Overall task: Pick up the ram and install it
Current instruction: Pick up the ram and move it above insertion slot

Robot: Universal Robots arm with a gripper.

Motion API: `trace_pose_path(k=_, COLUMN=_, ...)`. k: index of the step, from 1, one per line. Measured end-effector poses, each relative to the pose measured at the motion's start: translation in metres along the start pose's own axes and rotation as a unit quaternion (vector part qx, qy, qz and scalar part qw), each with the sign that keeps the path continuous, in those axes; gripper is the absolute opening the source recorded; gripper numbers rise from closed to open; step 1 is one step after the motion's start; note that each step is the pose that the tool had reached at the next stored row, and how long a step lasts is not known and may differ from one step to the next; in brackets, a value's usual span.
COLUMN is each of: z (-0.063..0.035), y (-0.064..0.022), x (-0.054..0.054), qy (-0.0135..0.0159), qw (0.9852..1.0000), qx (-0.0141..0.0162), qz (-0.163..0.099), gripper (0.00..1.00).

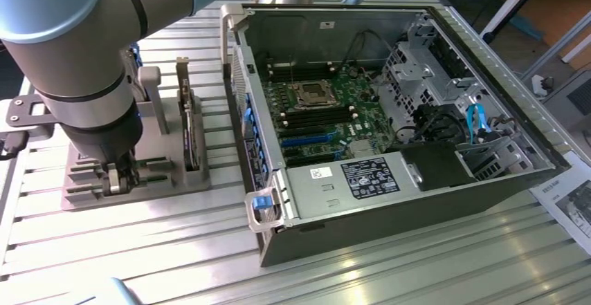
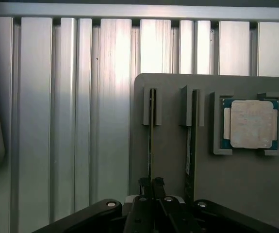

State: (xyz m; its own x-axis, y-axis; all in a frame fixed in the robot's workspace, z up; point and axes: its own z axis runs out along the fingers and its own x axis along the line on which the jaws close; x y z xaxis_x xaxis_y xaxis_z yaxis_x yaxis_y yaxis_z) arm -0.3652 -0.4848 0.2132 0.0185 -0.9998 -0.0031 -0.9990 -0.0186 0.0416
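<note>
The ram (image 2: 151,141) stands on edge in a narrow slot of the grey holder (image 2: 171,155), so it shows as a thin green-edged strip. My gripper (image 2: 151,183) is shut on its middle, one black fingertip (image 2: 144,183) pressed to each side. In the exterior view the gripper (image 1: 115,178) reaches straight down onto the holder (image 1: 162,180) at that view's left, and the arm hides only the ram's middle. The open computer case (image 1: 388,201) lies to the holder's right, with its motherboard (image 1: 319,122) and dark memory slots facing up.
A second, similar ram stick stands on edge in the neighbouring slot, close beside the ram. A square silver processor chip (image 2: 251,124) sits in a holder pocket. The ribbed aluminium table (image 1: 138,250) runs all around. A paper sheet (image 1: 572,205) lies at the exterior view's right.
</note>
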Motion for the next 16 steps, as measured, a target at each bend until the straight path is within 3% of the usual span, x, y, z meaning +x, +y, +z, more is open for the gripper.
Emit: trace_pose_path(k=16, z=-0.0282, y=0.0012, x=0.0, qy=0.0, qw=1.0, qx=0.0, qz=0.0, gripper=0.12)
